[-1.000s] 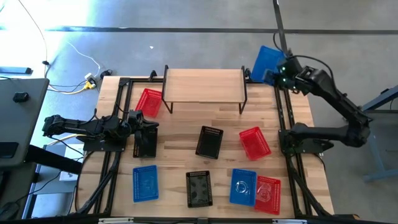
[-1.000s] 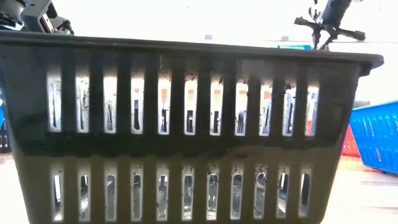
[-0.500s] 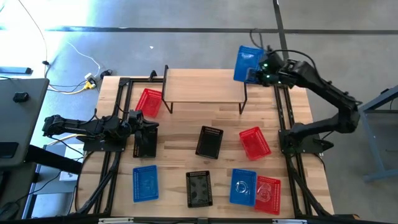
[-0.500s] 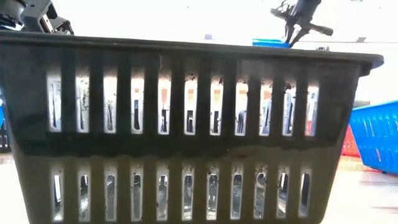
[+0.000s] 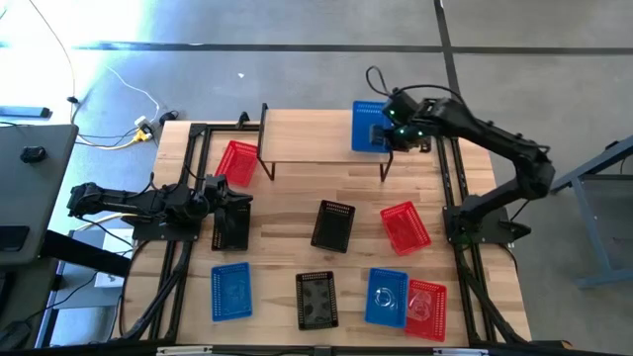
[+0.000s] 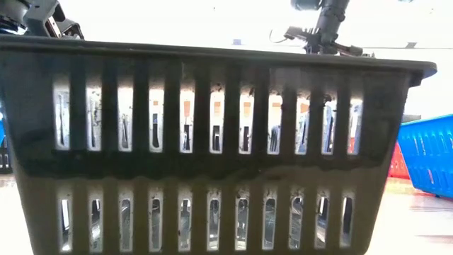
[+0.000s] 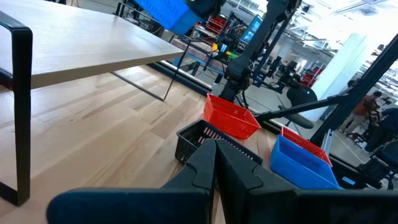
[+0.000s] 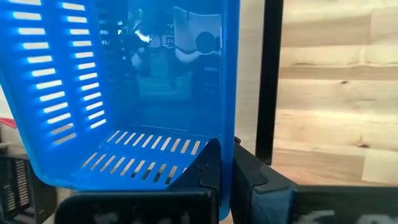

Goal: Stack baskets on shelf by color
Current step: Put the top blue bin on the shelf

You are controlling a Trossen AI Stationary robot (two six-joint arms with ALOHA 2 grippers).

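Note:
My right gripper (image 5: 392, 134) is shut on a blue basket (image 5: 368, 126), held over the right end of the shelf (image 5: 316, 136), a light plank on black legs at the table's far side. My left gripper (image 5: 237, 210) is shut and is raised at the table's left; its wrist view (image 7: 216, 163) shows nothing between the fingers. Lying on the tabletop are a red basket (image 5: 237, 161) left of the shelf, a black basket (image 5: 332, 225) and a red basket (image 5: 406, 226) mid-table, and along the near edge a blue (image 5: 230, 291), a black (image 5: 316, 300), a blue (image 5: 386, 297) and a red basket (image 5: 426, 310). My right gripper holds the blue basket by one side wall (image 8: 229, 118), with one finger (image 8: 208, 163) inside the basket and the other (image 8: 252, 171) outside. It comes at the wall from the table's right. The basket is lifted clear above the shelf, its inside facing the wrist camera.
The near black basket (image 6: 212, 142) fills the low view and hides most of the table there. A black basket (image 5: 229, 231) lies under my left gripper. Black frame rails run along both table sides (image 5: 457, 198). The shelf top (image 7: 81, 43) is bare.
My right gripper has carried the blue basket toward the table's left, from beyond the far right corner to above the shelf's right end. The basket has turned with the gripper on the way and now shows smaller and squarer from above.

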